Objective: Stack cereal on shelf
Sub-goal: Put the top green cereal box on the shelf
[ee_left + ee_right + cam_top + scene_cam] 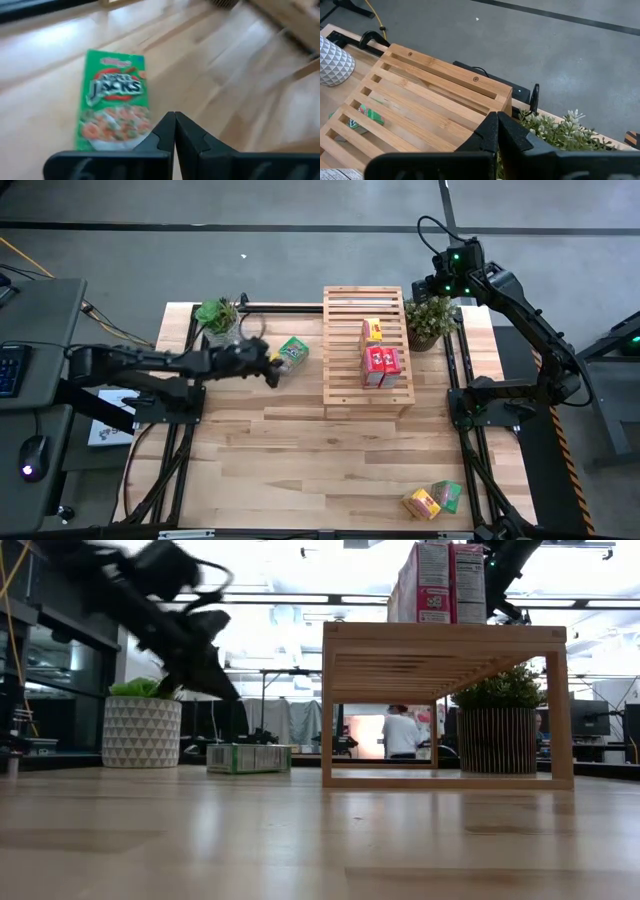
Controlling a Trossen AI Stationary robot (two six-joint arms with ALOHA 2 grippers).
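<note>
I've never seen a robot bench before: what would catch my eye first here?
Probably the pale wooden rack in the middle of the table, with three small cereal boxes on top. Beside it, the left gripper, jaws shut, hovers next to a green box lying flat. Two more boxes lie at the table's near right corner.

Six cereal boxes: two red [380,365] and one yellow [372,330] at frame centre, one green [293,351] left of them, one yellow [421,503] and one green [447,495] lower right. One slatted shelf [340,360]. Two potted plants [217,315] (upper left, upper right).
</note>
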